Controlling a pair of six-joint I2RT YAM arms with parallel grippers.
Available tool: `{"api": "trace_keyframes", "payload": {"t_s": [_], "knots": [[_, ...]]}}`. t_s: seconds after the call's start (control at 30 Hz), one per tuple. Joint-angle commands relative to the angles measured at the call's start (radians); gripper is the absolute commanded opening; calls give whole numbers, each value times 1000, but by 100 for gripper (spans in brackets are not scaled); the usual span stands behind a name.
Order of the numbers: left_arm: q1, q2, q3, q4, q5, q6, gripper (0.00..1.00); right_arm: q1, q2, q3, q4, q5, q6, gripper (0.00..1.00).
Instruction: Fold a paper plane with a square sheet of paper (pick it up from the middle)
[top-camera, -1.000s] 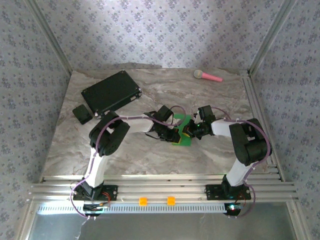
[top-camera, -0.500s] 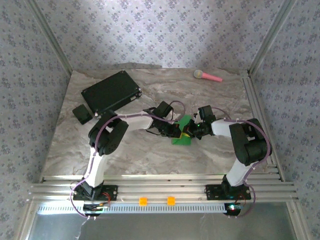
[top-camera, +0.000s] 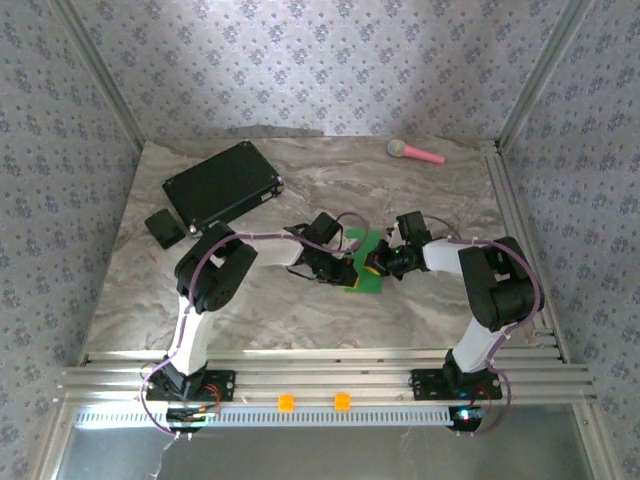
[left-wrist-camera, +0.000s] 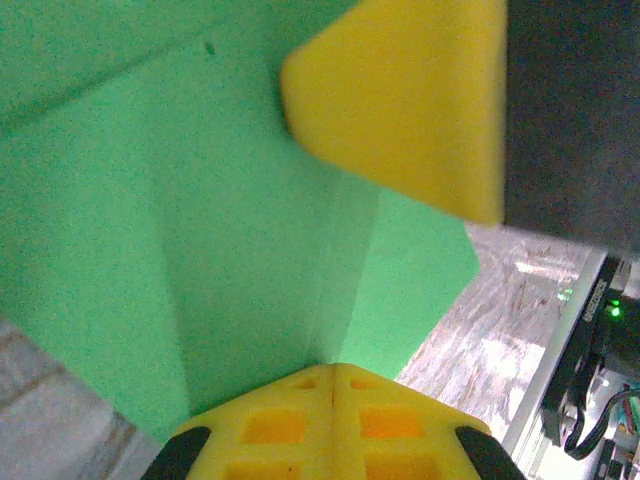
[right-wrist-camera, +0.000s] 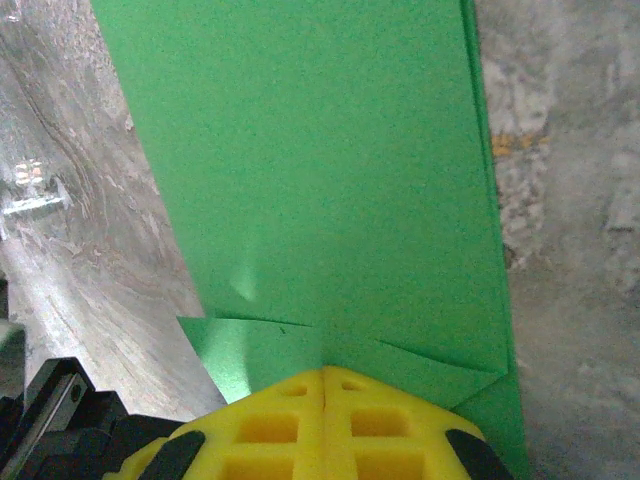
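Sheet of paper (top-camera: 364, 278): green, creased and partly folded, near the table's centre, between the two grippers.
Left gripper (left-wrist-camera: 332, 385): jaws closed, pressing on top of the paper; creases fan out from the fingertips.
Right gripper (right-wrist-camera: 325, 382): jaws closed, pressing down on the paper, with small folded flaps beside the fingertips.
Obstruction: both wrists cover the paper's middle in the top view; a yellow finger (left-wrist-camera: 410, 100) overlaps the sheet in the left wrist view.
Surroundings: black case (top-camera: 222, 183) and small black box (top-camera: 163, 228) rear left, pink-handled toy (top-camera: 415, 152) rear right, all well apart from the paper.
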Motion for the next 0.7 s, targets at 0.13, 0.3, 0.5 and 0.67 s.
{"api": "trace_keyframes", "payload": {"t_s": [0.13,0.3,0.5,0.67], "knots": [[-24,-57,-61,-120,-32,38,0,-14,34,-42,-125,106,-21,0],[-29,-72,-79,-121,-41,42,1,-15,37,-42,-122,105,-21,0],[-33,-109,-81,-107,-55,30,3,-13,39,-41,-121,100,-22,0],[-33,-152,-70,-26,-64,-19,7,-12,37,-42,-116,97,-21,0]]}}
